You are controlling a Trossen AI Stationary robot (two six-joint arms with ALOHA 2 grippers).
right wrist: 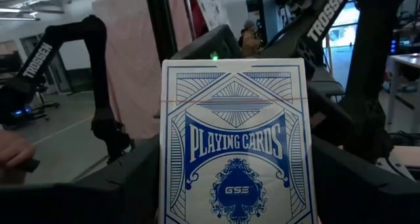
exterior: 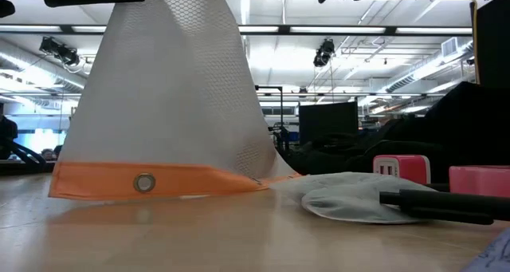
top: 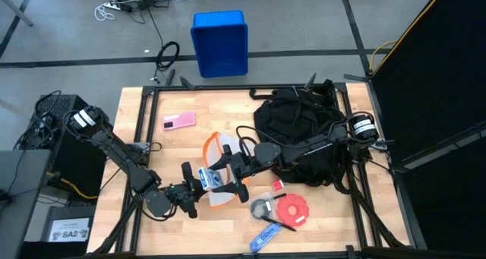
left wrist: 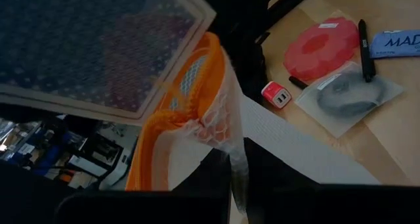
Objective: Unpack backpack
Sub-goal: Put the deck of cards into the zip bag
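Left of the backpack (top: 304,134), the right gripper (top: 230,170) is clamped on a playing-card box (right wrist: 236,145); just beyond, the left gripper (top: 191,189) pinches the orange-edged mesh pouch (top: 216,156).

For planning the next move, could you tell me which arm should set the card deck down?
Right: the right claw grips the playing cards, while the left claw holds up the mesh pouch.

You get even overhead light; ceiling strips (exterior: 263,41) glare in the low view, the left wrist view is dim, blurred.
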